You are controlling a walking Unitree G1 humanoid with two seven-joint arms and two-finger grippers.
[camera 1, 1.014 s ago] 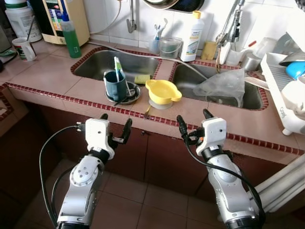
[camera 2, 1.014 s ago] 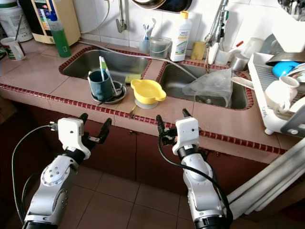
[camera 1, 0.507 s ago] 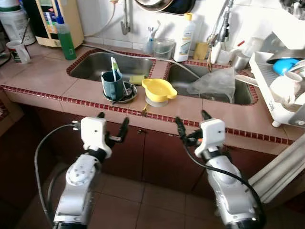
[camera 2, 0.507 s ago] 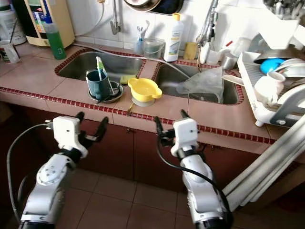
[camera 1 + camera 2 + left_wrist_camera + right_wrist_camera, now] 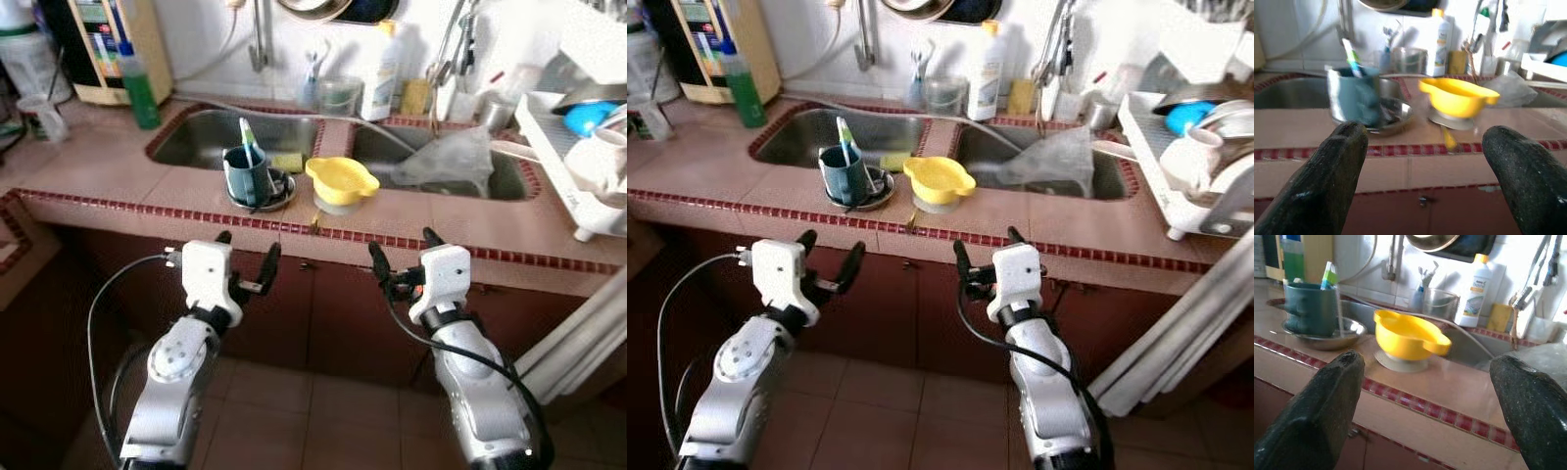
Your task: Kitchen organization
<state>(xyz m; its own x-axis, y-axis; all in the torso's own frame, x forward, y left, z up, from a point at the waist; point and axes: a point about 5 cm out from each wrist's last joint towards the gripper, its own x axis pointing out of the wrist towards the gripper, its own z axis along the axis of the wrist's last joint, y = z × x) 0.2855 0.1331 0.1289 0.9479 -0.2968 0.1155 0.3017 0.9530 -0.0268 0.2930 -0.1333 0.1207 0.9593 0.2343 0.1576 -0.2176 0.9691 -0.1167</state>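
Both arms are raised in front of the tiled counter, a little higher than its red-trimmed edge. The left gripper has its fingers spread apart and holds nothing; the right gripper is likewise spread wide and empty. On the strip of counter in front of the two sinks sits a yellow bowl on a pale base, and just beside it, on the robot's left, a dark teal mug with a toothbrush in it stands on a small metal dish. A crumpled clear plastic bag lies over the right sink. A white bottle stands against the wall, a green bottle at the far left, and a white dish rack at the right.
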